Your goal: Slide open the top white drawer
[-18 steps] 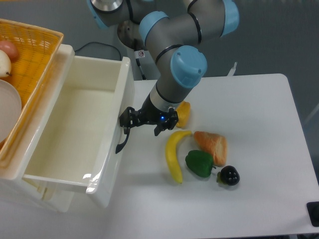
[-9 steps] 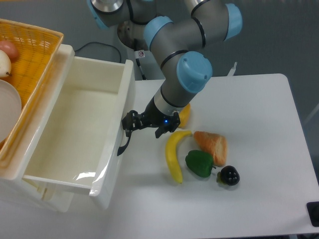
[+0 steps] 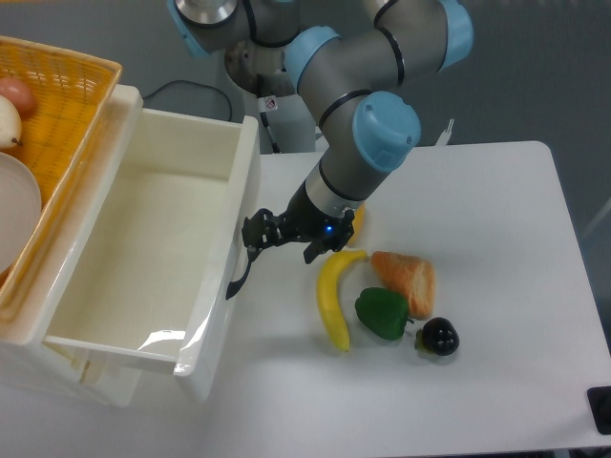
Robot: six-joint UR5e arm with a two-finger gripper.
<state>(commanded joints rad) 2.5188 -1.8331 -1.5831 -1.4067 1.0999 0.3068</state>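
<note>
The top white drawer (image 3: 221, 296) is a glossy cream-white deep box at the left, pulled well out of the cabinet, with its inside bare. Its black curved handle (image 3: 238, 277) sits on the front wall, facing the table. My gripper (image 3: 255, 234) is at the upper end of this handle, wide open around it, with the arm reaching in from the upper right. The lower drawer and its handle are hidden under the open one.
A yellow wicker basket (image 3: 59, 105) with a white bowl (image 3: 13, 215) and fruit stands on the cabinet top at the left. On the table right of the gripper lie a banana (image 3: 331, 303), bread (image 3: 407, 280), a green pepper (image 3: 383, 314), a dark fruit (image 3: 439, 336) and an orange item (image 3: 356, 219).
My gripper has moved right with the handle in it, and the top white drawer has slid a little further out to the right.
</note>
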